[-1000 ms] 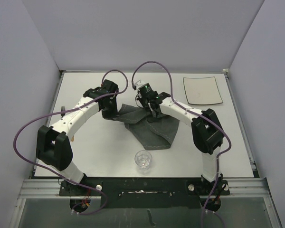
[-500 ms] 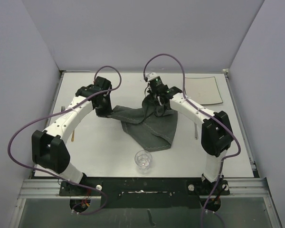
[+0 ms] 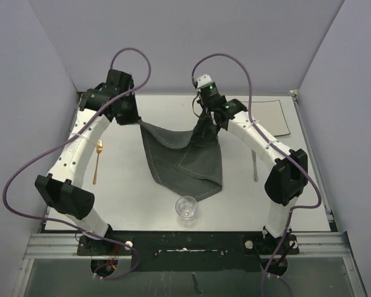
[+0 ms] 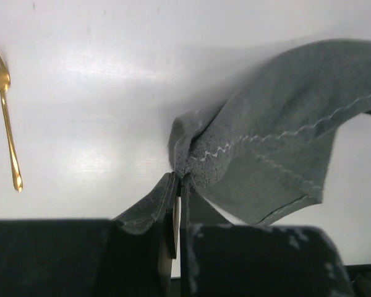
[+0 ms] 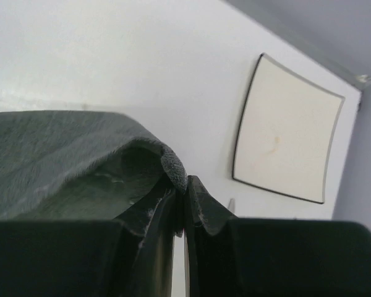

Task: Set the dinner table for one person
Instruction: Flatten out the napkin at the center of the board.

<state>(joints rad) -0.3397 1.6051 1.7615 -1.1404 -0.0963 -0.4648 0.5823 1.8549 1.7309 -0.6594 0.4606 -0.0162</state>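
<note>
Now holding up the dark grey placemat (image 3: 182,164) by its two far corners over the white worktop (image 3: 130,198). Clamping the left gripper (image 4: 177,185) fully shut on the placemat's far left corner, pinching the cloth between the jaws and bunching it just past them. Nipping the placemat's far right corner in the right gripper (image 5: 184,185), jaws all but together with only the folded cloth edge between them. Letting the rest of the placemat drape down from both corners, sagging between them, with its lower part apparently lying on the worktop. Showing pale zigzag stitching along the placemat's hem in the left wrist view. Finding the worktop directly beneath the placemat and reaching well beyond it on every side, matte white with a thin metal edge. Seeing a gold fork (image 3: 97,162) lying flat well to the left of the placemat, tines toward the far side. Seeing a clear glass (image 3: 187,208) standing upright just off the placemat's near edge, apart from it. Seeing a square white plate (image 3: 275,117) with a dark rim off to the far right of the placemat, partly hidden by the right arm. Noticing a thin silver utensil (image 3: 254,166) to the right of the placemat, too small to tell its kind.
</note>
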